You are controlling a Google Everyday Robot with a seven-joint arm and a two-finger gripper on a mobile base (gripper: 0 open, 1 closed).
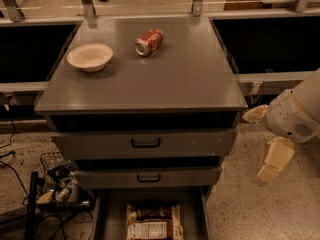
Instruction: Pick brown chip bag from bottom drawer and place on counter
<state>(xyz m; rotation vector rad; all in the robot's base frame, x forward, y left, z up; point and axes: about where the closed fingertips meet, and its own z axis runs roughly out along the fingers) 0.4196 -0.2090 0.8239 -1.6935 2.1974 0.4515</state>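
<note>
Since the bottom drawer [112,216] stands pulled open at the near edge of the scene, the brown chip bag [154,223] is exposed, but that is about all of the task that looks done. The bag lies flat on the drawer's grey floor, its white label panel toward the near side, with nothing touching it. The gripper [261,144] hangs to the right of the cabinet, over the speckled floor and roughly level with the two upper drawers [145,143], well apart from the bag. Its jaws stand spread with nothing between them, so it is released and empty. The counter [190,79] carries a cream bowl [90,57] at its far left and a red soda can [149,42] lying on its side beside it (neither belongs to the job), and its near and right parts show bare grey where the bag could go. What is left, as I judge it, is nearly everything: bring the gripper left and down into the drawer, close on the crinkly bag, lift it out, and set it on the counter
</note>
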